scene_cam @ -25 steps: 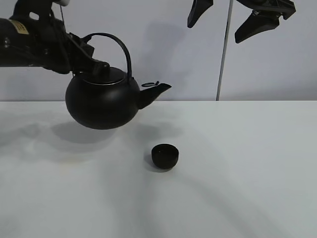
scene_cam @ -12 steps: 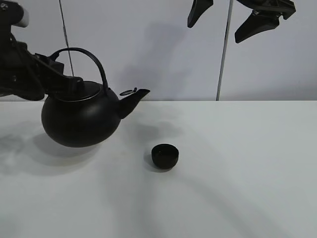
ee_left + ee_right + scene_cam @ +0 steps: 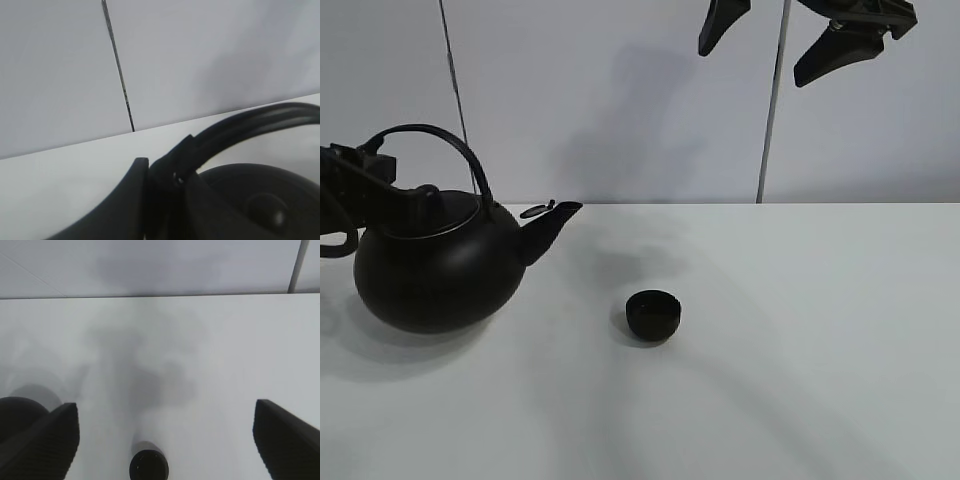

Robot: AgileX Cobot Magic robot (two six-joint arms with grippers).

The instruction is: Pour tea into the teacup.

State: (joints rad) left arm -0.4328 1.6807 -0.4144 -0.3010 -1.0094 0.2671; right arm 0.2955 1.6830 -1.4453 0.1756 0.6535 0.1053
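Table [image 3: 840, 330]: white, flat, bare across the right half.

Kettle [image 3: 430, 270]: large, round, black, at the far left of the table, upright, still held a little above the surface, on its way down. Spout [image 3: 552, 218] points right, toward the cup, level and not tipped, so no pouring at this moment. Judged reason for the pose: upright carriage keeps the tea in.

Left claw [image 3: 382, 180]: clamped together on the kettle's arched handle [image 3: 240, 132] at its left end, close to the lid. The left wrist view shows the fingers [image 3: 125, 200] pinched around the bar. A grip low on the arch gives leverage for tilting later, as I judge it.

Right claw [image 3: 790, 40]: high above the table at the top right, jaws spread wide apart, holding nothing. Parked clear of the work, likely to leave room.

Teacup [image 3: 653, 314]: small, black, low, upright, near the table's middle. It stands well to the right of the kettle and the left claw, slightly nearer than the spout, not touching anything. It lies below the right claw and to the left of it, seen between its fingers in the right wrist view [image 3: 148, 465]. Contents cannot be told.
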